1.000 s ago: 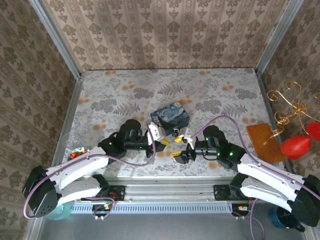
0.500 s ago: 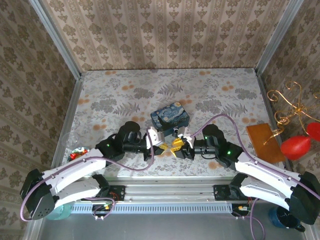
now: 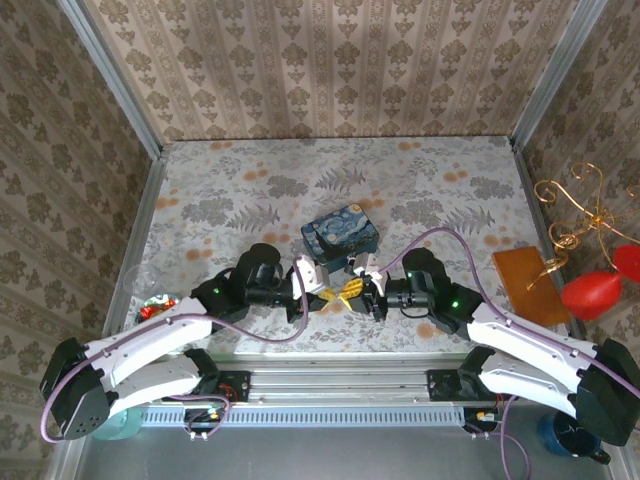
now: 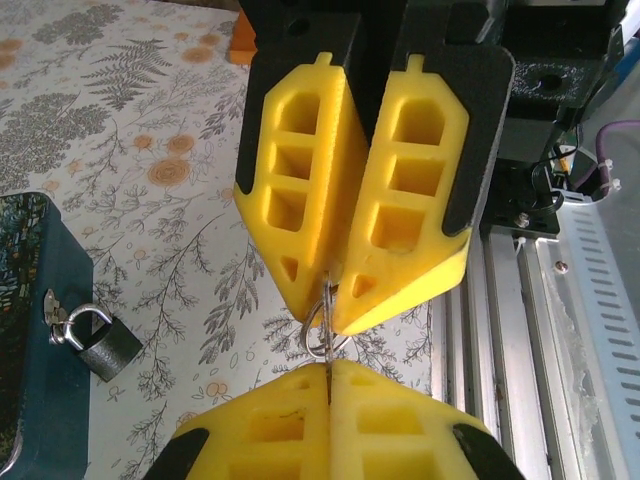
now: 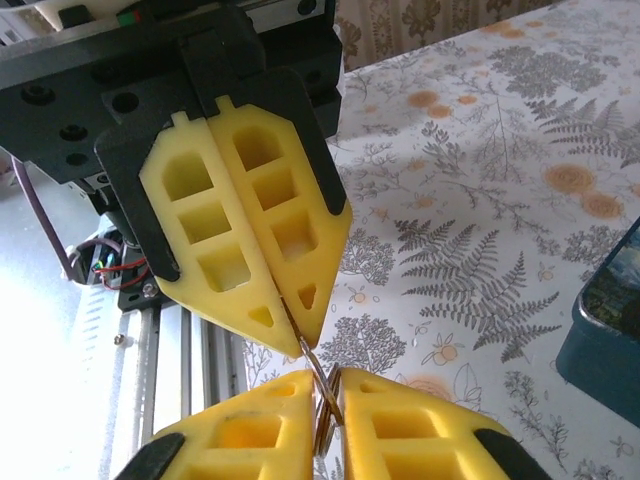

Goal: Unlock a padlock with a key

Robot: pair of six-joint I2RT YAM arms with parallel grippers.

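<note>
My left hand (image 4: pixel 328 371) is pinched fully shut on the thin edge of the key (image 4: pixel 328 384), held above the tabletop (image 4: pixel 150 150). My right hand (image 5: pixel 324 386) meets it tip to tip. Its fingers are still closing around the wire ring (image 4: pixel 316 326) that sticks out from the key, with a small gap between them. The padlock (image 4: pixel 98 342) hangs by its shackle from the clasp (image 4: pixel 55 310) on the side of the blue tin (image 4: pixel 25 330), near both hands and touched by neither.
</note>
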